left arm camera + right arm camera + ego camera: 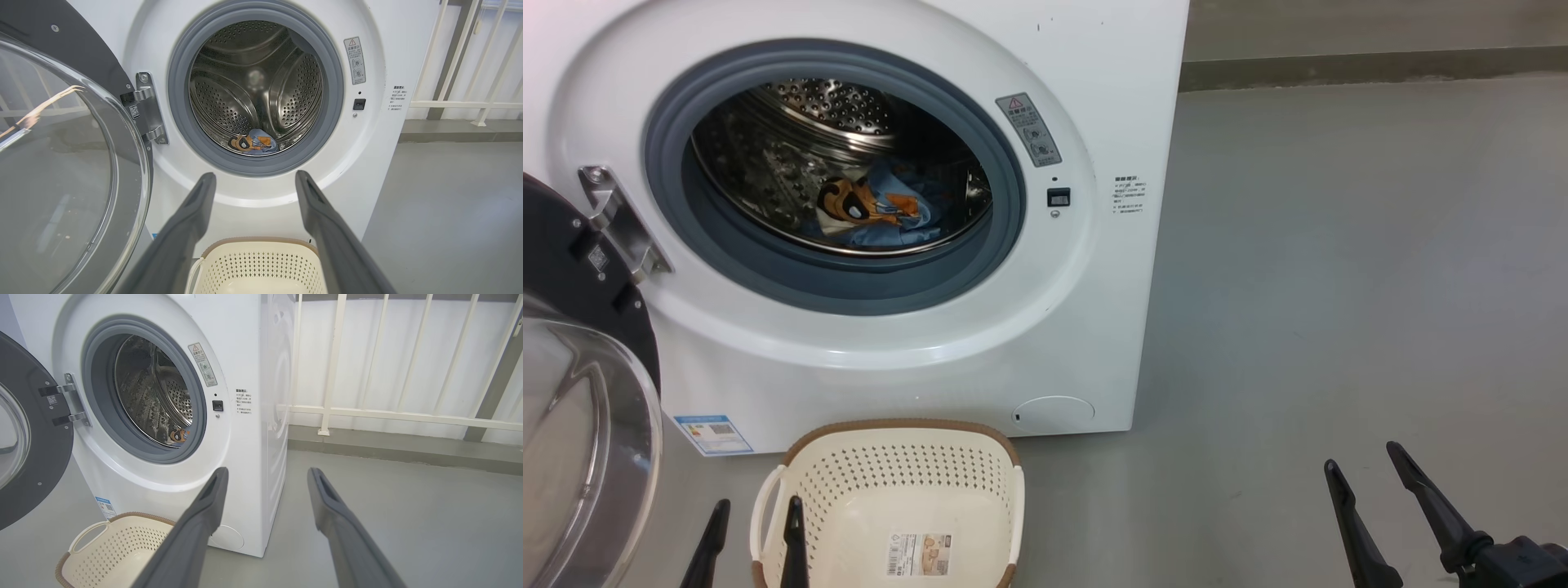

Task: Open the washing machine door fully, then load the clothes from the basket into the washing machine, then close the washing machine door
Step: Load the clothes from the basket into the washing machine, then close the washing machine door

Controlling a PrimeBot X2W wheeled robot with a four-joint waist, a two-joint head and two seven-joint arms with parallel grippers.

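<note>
The white washing machine (1086,106) stands with its door (580,408) swung wide open to the left; the black rim and clear glass bowl show well in the left wrist view as the door (61,163). The clothes (882,211), light blue with an orange print, lie low inside the steel drum, also seen as clothes (254,143) and clothes (179,435). The cream basket (890,506) sits on the floor before the machine, only a paper label on its bottom. My left gripper (756,523) hovers open over the basket's left handle. My right gripper (1364,465) hangs open over bare floor at the right.
Grey floor (1339,286) stretches right of the machine. A white railing (408,412) on a low kerb runs behind it. The open door juts out on the left, close to my left arm.
</note>
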